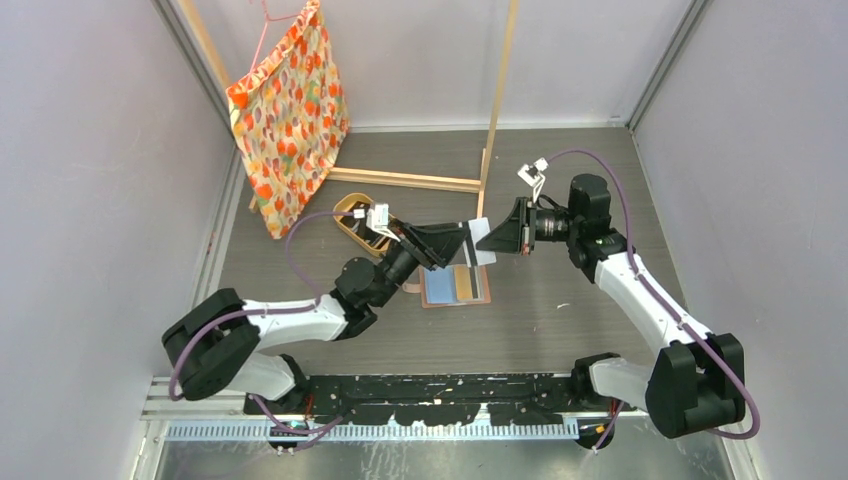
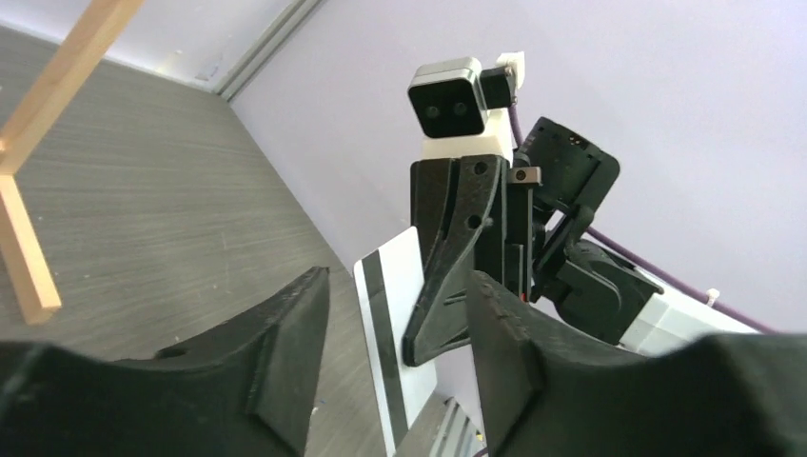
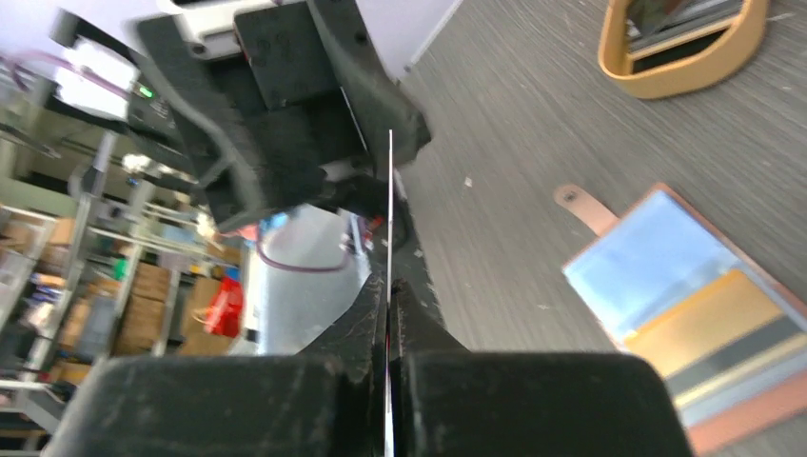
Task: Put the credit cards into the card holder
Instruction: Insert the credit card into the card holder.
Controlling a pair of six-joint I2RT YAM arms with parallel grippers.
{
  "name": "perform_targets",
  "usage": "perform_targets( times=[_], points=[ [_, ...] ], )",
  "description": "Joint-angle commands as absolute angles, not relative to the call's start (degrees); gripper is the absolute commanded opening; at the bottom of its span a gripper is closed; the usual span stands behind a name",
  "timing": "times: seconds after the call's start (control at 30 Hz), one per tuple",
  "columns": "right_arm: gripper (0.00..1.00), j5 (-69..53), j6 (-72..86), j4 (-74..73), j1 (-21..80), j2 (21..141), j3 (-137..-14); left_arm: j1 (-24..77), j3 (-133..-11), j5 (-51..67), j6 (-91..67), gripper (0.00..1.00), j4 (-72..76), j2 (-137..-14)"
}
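Observation:
A white credit card (image 1: 483,240) with a black stripe (image 2: 392,314) hangs in the air between the two arms, above the table. My right gripper (image 3: 390,303) is shut on its edge, and the card shows edge-on (image 3: 390,209) in the right wrist view. My left gripper (image 2: 395,367) is open, its fingers (image 2: 285,352) standing on either side of the card with a gap on each side. Just below lies the card holder (image 1: 457,287), open flat on the table. Blue, tan and grey cards sit in its pockets (image 3: 699,319), and its snap tab (image 3: 582,205) points left.
An oval tan tray (image 1: 352,221) holding more cards stands left of the holder. A wooden frame (image 1: 490,150) and a patterned cloth bag (image 1: 290,110) stand at the back. Grey walls close in both sides.

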State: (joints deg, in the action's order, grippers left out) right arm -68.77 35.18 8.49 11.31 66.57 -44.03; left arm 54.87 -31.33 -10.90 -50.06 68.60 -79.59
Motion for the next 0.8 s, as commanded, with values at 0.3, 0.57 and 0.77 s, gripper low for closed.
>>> perform_targets(
  times=[0.3,0.57,0.77],
  points=[
    [0.01,-63.9,-11.7,-32.4,11.0,74.4,-51.0,42.4,-28.4,8.8,-41.7,1.00,23.2,-55.7],
    [0.01,-55.8,-18.2,-47.4,16.3,90.2,-61.0,41.9,-28.5,10.2,-50.5,0.84,21.3,-66.9],
    [0.01,-51.9,-12.9,-43.2,19.2,93.1,-60.5,41.9,-27.8,0.7,-53.8,0.70,17.0,-68.9]
  ],
)
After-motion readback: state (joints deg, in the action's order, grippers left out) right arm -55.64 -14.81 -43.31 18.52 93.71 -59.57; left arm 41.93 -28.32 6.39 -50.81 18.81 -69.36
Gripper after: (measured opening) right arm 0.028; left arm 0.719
